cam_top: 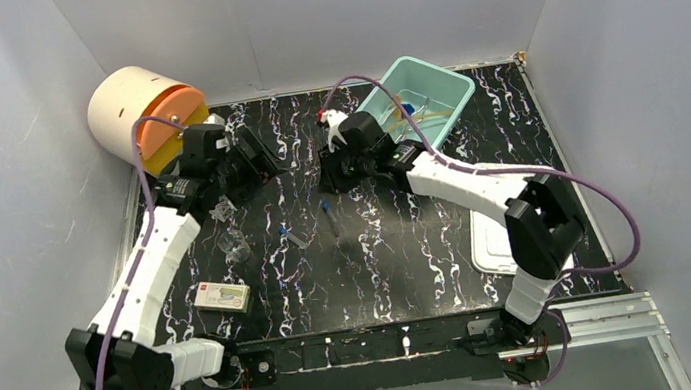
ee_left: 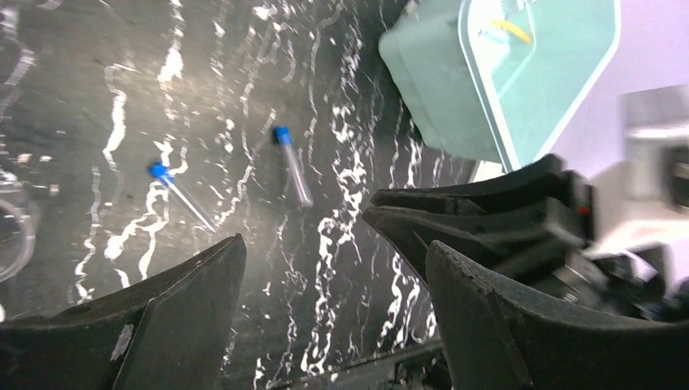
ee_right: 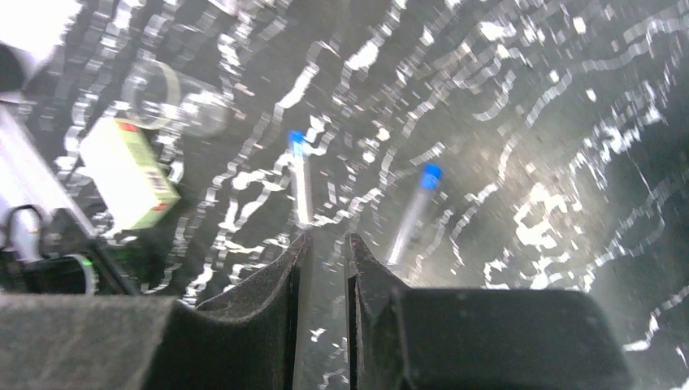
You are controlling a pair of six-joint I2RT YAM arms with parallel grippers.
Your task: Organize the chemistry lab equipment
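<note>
- Left wrist: the left gripper is seen nearest, fingers spread wide, nothing between. A blue-capped tube and a thinner blue-capped tube are laid apart on the black table. The teal tub is noted beyond.
- Right wrist: the right gripper fingers are set nearly together, a slim gap shown, nothing clamped. The white packet is seen at left.
- Top: the packet is found near-left, the tubes mid-table.

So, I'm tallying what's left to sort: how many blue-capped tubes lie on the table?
2. The first tube lies nearer the packet; the second tube lies nearer the tub. More may be hidden inside the tub.
</note>
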